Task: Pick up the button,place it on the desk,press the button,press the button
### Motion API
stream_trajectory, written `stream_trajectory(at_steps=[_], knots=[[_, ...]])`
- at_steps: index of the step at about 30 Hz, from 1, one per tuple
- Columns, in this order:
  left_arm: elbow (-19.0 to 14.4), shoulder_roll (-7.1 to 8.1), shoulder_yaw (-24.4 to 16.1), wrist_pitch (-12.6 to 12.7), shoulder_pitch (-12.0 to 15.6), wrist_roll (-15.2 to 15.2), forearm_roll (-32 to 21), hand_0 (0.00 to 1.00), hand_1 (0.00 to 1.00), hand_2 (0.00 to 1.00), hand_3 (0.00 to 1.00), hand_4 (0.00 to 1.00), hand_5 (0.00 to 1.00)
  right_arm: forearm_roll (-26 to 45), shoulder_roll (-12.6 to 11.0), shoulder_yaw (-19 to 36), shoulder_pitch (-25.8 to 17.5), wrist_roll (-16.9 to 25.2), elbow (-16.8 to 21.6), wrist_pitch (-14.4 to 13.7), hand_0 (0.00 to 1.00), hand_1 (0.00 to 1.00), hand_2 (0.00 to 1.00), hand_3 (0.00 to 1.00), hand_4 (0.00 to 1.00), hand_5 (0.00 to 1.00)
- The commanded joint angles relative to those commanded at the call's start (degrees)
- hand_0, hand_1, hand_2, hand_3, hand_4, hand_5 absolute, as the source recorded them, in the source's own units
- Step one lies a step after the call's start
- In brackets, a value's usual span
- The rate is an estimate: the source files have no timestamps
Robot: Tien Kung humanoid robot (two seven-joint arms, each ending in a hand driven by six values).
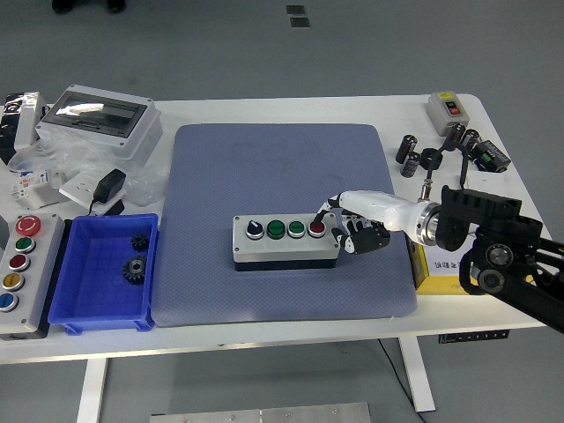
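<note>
A grey button box (pixel 285 239) lies in the middle of the blue-grey mat (pixel 282 167). It carries a black selector knob, two green buttons and a red button (pixel 316 228) at its right end. My right hand (pixel 345 226) reaches in from the right. Its index finger stretches out to the red button and touches or nearly touches it. The other fingers (pixel 363 240) are curled beside the box's right end. The hand holds nothing. My left hand is out of view.
A blue bin (pixel 103 271) with gears and a second button box (pixel 22 273) stand at the left. A grey enclosure (pixel 99 119) is at the back left. Black cylinders (pixel 421 155) and a yellow box (pixel 454 269) are at the right.
</note>
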Motion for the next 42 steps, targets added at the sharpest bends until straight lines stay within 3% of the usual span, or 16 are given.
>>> stream_trajectory(at_steps=[19,27,31,36,42], knots=[[0.0,0.08,0.66,0.06,0.12,-0.17,-0.93,0.613,0.596,0.536,0.587,0.547,0.152,-0.75,1.01,-1.63,-0.9,1.16,-3.43,-1.7,0.002,0.155,0.189,0.743,0.25,0.002],[0.0,0.03,0.68,0.02,0.24,-0.15,-0.82,0.613,0.596,0.537,0.588,0.547,0.154,6.01,-0.26,4.55,-1.97,7.09,0.6,-4.75,0.002,0.155,0.188,0.74,0.252,0.002],[0.0,-0.01,0.75,-0.01,0.21,-0.11,-0.83,0.613,0.596,0.537,0.588,0.547,0.155,7.94,-0.06,7.17,-3.5,8.63,0.62,-5.96,0.002,0.156,0.187,0.734,0.252,0.002],[0.0,-0.01,0.79,-0.03,0.05,-0.08,-0.78,0.613,0.596,0.537,0.588,0.547,0.155,8.19,2.44,10.52,-7.52,11.65,-2.46,-10.82,0.002,0.156,0.187,0.734,0.252,0.002],[0.0,0.08,0.59,-0.07,-0.13,-0.16,-0.43,0.613,0.596,0.536,0.587,0.545,0.159,11.9,9.4,17.86,-14.26,19.08,-9.17,-19.25,0.032,0.178,0.196,0.722,0.257,0.002]])
